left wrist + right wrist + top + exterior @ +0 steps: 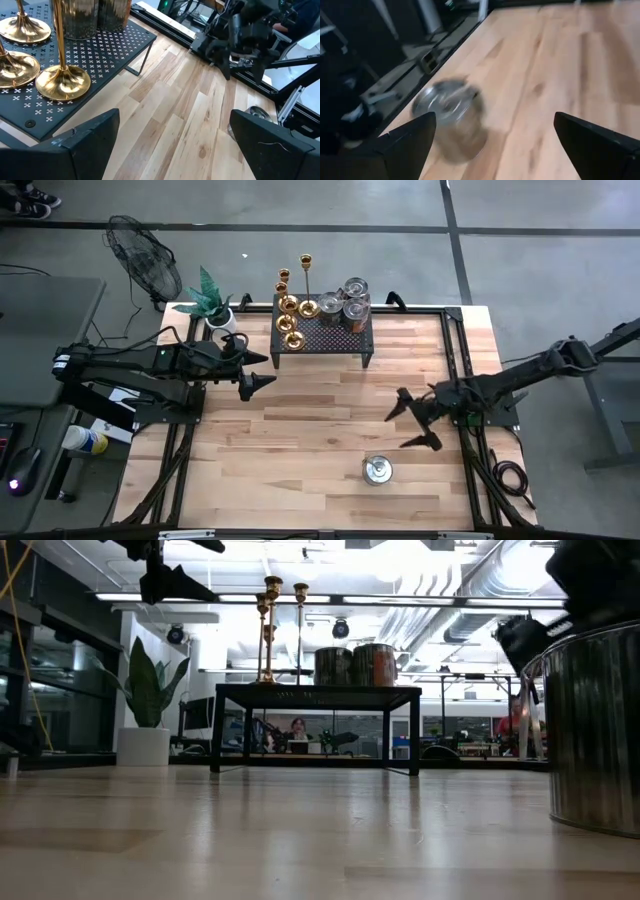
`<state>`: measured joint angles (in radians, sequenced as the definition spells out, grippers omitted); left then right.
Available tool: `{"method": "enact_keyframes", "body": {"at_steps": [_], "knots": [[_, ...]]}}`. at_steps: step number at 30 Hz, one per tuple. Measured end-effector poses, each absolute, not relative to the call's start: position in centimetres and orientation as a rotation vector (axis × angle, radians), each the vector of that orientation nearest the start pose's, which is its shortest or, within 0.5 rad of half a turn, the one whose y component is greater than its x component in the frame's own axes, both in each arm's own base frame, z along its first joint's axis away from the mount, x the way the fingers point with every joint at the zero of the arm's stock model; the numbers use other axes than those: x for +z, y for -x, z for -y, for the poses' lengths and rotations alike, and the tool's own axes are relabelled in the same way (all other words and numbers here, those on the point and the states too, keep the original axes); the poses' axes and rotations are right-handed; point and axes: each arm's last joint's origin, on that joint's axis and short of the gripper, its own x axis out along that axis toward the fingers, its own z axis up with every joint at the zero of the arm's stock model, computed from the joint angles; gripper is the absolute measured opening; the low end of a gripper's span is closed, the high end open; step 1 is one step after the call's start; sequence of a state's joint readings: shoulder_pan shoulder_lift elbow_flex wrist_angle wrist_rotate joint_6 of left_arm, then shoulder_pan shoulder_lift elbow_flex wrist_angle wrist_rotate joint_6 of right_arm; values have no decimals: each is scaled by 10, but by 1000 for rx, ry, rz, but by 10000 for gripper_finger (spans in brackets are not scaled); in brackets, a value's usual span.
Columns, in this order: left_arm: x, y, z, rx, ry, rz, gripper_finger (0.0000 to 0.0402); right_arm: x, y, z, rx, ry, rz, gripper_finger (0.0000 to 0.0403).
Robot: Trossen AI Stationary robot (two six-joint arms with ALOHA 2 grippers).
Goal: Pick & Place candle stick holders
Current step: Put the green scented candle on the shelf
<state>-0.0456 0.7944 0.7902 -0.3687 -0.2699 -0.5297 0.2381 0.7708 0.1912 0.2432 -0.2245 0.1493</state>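
Altogether four gold holders (291, 308) stand on the left part of the black rack (335, 335) at the table's (300, 440) far edge, beside three metal cans (345, 302). A fourth can (377, 470) sits alone near the front. Left gripper (258, 381) and right gripper (412, 423) both hover spread wide, holding nothing.

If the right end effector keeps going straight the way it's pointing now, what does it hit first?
Probably the silver can standing alone on the table: the open right end effector looks toward it, though it sits a little off centre, so the end effector might pass beside it.
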Motion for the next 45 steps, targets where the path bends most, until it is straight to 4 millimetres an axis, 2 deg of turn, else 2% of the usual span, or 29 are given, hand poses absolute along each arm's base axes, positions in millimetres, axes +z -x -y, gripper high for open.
{"method": "enact_keyframes", "body": {"at_steps": [4, 9, 14, 19, 24, 29, 35, 40, 45], "knots": [[316, -169, 0, 313, 463, -300, 374, 156, -144, -54, 499, -136, -434, 397], [316, -169, 0, 313, 462, -301, 374, 148, -136, -63, 553, -197, -545, 397], [316, -169, 0, 313, 462, -301, 374, 146, -131, -69, 573, -337, -640, 397], [316, -169, 0, 313, 462, -301, 374, 145, -129, -73, 612, -315, -643, 397], [316, -169, 0, 313, 463, -300, 374, 146, -127, -76, 652, -373, -679, 397], [316, -169, 0, 313, 462, -301, 374, 145, -128, -76, 569, -303, -641, 397], [316, -170, 0, 313, 462, -301, 374, 138, -127, -84, 597, -174, -650, 397], [316, -169, 0, 313, 462, -301, 374, 136, -130, -88, 497, -59, -580, 399], [316, -169, 0, 313, 462, -301, 374, 129, -131, -96, 480, -47, -605, 400]]}}
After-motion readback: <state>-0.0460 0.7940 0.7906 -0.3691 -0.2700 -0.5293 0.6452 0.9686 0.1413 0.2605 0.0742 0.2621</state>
